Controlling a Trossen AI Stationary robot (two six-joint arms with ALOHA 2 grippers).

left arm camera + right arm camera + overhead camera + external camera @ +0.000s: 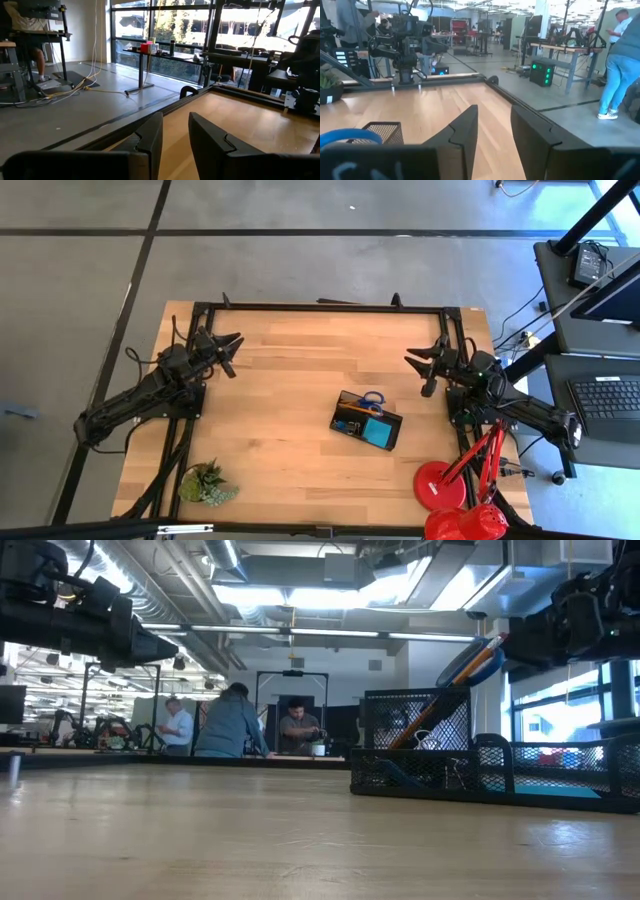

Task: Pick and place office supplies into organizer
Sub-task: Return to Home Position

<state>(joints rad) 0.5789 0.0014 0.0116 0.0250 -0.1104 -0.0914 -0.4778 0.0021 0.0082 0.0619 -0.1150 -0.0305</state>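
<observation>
The black mesh organizer (pixel 365 421) stands on the wooden table, right of the middle. In it are the blue-handled scissors (pixel 373 398) and a blue note pad (pixel 379 431). In the low view, orange pencils (pixel 468 668) lean upright out of its tall cup. My left gripper (pixel 230 352) hangs open over the table's far left part, pointing level. My right gripper (pixel 424 366) hangs open over the far right part, level, above and beyond the organizer. Both wrist views show bare table between the fingers (pixel 175 145) (pixel 494 145). The right wrist view catches the organizer's corner (pixel 382 131).
A small green plant (pixel 207 483) stands at the near left corner. A red desk lamp (pixel 455 492) stands at the near right. A black frame (pixel 320 307) runs along the table's far edge. People stand at benches in the room beyond the table (pixel 232 722).
</observation>
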